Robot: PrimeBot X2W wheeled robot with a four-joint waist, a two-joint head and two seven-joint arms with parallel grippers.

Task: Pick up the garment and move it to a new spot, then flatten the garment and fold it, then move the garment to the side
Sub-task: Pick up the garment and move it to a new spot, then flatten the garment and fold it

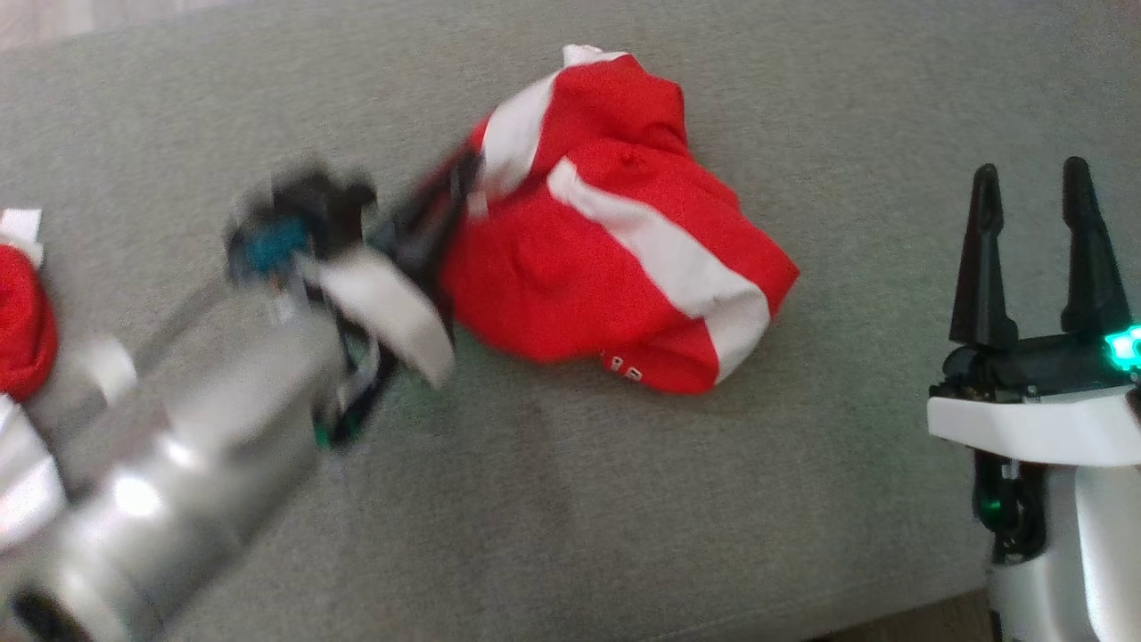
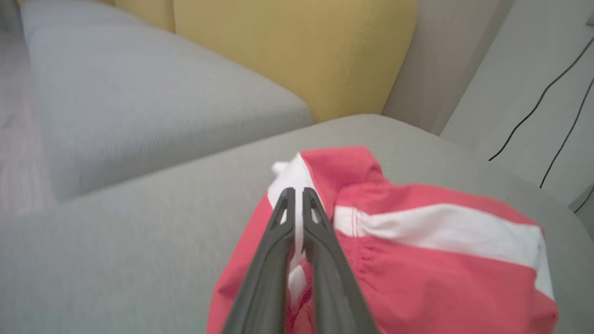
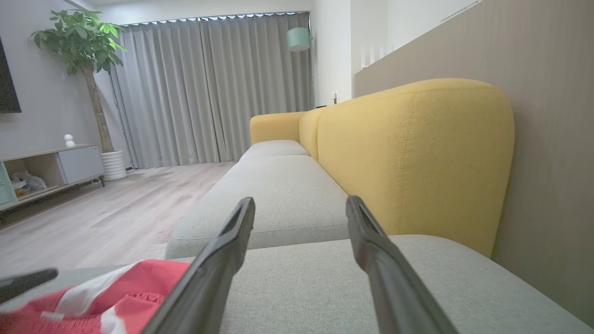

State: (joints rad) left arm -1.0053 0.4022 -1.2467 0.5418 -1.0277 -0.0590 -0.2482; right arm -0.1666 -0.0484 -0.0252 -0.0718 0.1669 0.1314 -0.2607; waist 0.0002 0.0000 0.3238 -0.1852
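Observation:
The garment (image 1: 615,267), red with broad white stripes, lies bunched on the grey cushion (image 1: 624,499) in the middle of the head view. My left gripper (image 1: 463,178) reaches in from the lower left, blurred, with its tips at the garment's left edge. The left wrist view shows that gripper (image 2: 297,192) nearly shut in front of a white strip of the garment (image 2: 417,269), with no cloth pinched between the fingers. At the right my right gripper (image 1: 1030,178) stands open and holds nothing, well apart from the cloth. In the right wrist view its fingers (image 3: 300,204) spread wide above the cushion, the garment (image 3: 139,283) at lower left.
Another red and white cloth (image 1: 18,312) lies at the cushion's left edge. Yellow backrests (image 3: 408,153) rise behind the grey seats (image 3: 278,195). Wooden floor (image 3: 93,218), a low cabinet (image 3: 51,167) and a potted plant (image 3: 88,51) are beyond. Black cables (image 2: 547,88) run along the wall.

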